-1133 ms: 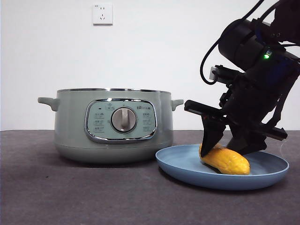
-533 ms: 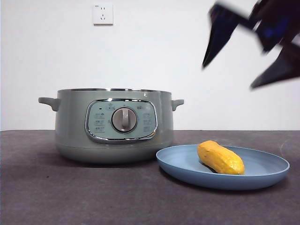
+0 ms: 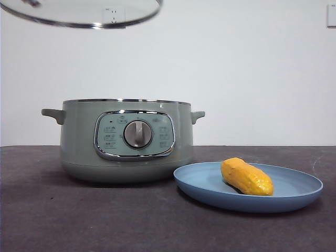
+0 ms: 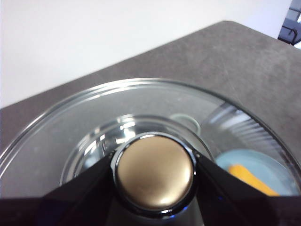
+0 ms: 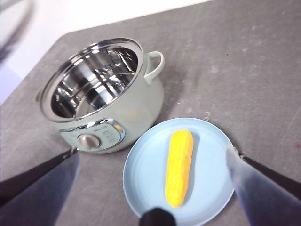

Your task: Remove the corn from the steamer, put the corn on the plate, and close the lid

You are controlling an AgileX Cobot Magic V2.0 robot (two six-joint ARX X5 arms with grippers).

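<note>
Lid (image 4: 141,117): held in the air, glass disc with a chrome rim; the front view catches only its lower edge (image 3: 84,16) at the top, above the steamer and toward its left side.
Left end effector (image 4: 155,175): its two black jaws are clamped on the lid's knob, one on each side of the brassy metal cap.
Right end effector (image 5: 153,155): high over the bench, jaws spread wide, gripping nothing; the corn lies below, between the jaws as this camera sees it, well apart from them.
Corn (image 5: 179,167): lies on its side in the plate, roughly at the middle, touching only the plate.
Plate (image 3: 210,186): light blue, flat on the bench, just beside the steamer's front right; their edges look close to touching, though I cannot tell whether they meet.
Steamer (image 3: 126,139): uncovered, control panel and dial facing the front camera.
Steamer interior (image 5: 94,80): shiny metal; looks empty, though reflections blur it.
Bench (image 3: 79,220): dark grey, carrying the steamer and the plate.
</note>
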